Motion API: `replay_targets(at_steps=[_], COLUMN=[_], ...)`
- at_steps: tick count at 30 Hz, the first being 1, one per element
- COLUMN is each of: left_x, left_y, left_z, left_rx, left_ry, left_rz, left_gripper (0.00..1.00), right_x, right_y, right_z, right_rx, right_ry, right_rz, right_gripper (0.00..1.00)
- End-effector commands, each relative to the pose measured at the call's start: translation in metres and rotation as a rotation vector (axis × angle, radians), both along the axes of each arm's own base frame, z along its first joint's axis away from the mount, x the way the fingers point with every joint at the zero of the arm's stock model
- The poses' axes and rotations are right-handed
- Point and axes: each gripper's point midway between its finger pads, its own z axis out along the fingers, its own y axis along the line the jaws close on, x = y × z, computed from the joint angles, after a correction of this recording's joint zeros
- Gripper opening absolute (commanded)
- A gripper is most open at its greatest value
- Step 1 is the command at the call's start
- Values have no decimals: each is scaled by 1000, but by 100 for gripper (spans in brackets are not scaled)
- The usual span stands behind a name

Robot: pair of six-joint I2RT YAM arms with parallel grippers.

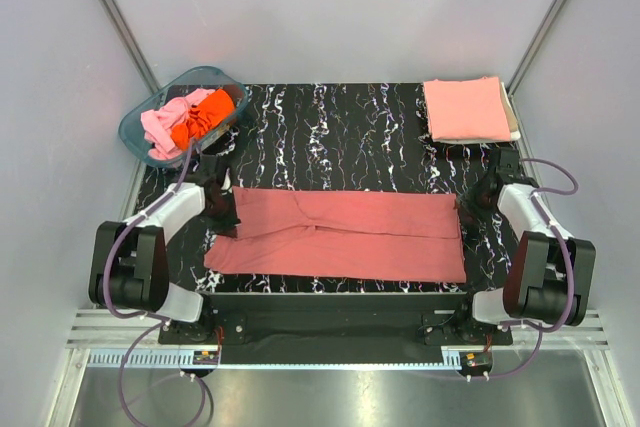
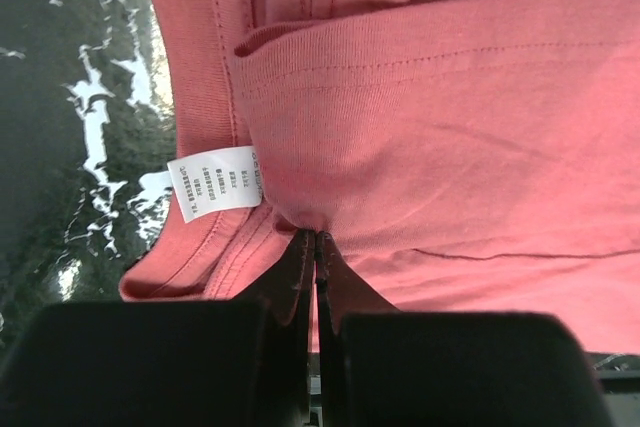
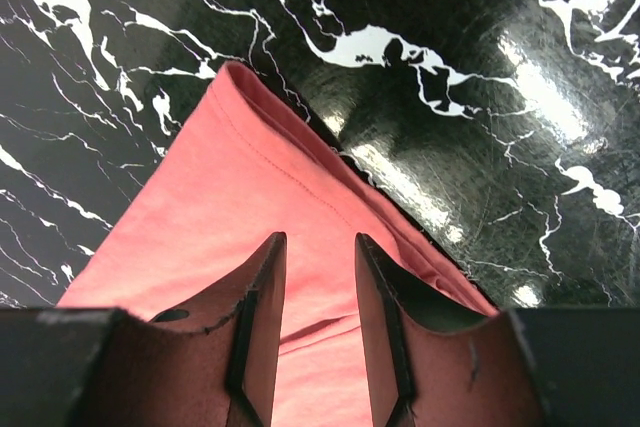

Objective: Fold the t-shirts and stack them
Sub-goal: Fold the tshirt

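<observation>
A brick-red t-shirt (image 1: pixel 340 237) lies folded into a long band across the front of the black marbled mat (image 1: pixel 350 137). My left gripper (image 1: pixel 225 215) is at the band's left end. In the left wrist view that gripper (image 2: pixel 316 237) is shut on a pinch of the red cloth (image 2: pixel 450 127), just beside the white neck label (image 2: pixel 215 182). My right gripper (image 1: pixel 468 209) is at the band's right end. In the right wrist view it (image 3: pixel 318 242) stands open, low over the hem corner (image 3: pixel 230 197), with cloth showing between the fingers.
A folded salmon-pink t-shirt (image 1: pixel 466 109) lies at the mat's back right corner. At the back left a translucent teal tub (image 1: pixel 135 132) holds crumpled pink (image 1: pixel 160 127) and bright orange (image 1: pixel 205 115) t-shirts. Grey walls enclose the table.
</observation>
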Motion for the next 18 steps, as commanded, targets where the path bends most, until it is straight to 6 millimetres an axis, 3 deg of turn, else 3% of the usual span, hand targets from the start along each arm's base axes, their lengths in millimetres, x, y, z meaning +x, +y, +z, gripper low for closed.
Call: replay_targets(at_steps=[1,3,5,6,9,10,14,18], left_x=[1,0,10,24,39,38,28,4], left_y=[9,8,12,10,4,1,-3,3], left_z=[1,4,19,40,75,78,75,51], left_rx=[74,69,89,79,50,33,8,35], left_ry=[5,3,-51,-122,-173,-164,-138,-60], left_rz=[23,30,44,49,44,39,47,53], left_gripper=[0,0,0,0,0,0,0,0], right_x=[21,22,25,24,25,25,24,24], right_y=[-4,-5,-5,-5,-5,-4,-4,-5], right_z=[15,14,15,14,11,11,7,5], right_rx=[-7,-7,-11,-10,-8,-5,-3,-14], right_ry=[-68,-63,-70,-69,-72,-71,-66,-62], right_rz=[-5,-4,-2,-3,-2,0,9,20], right_gripper=[40,40,40,40,40,40,40,40])
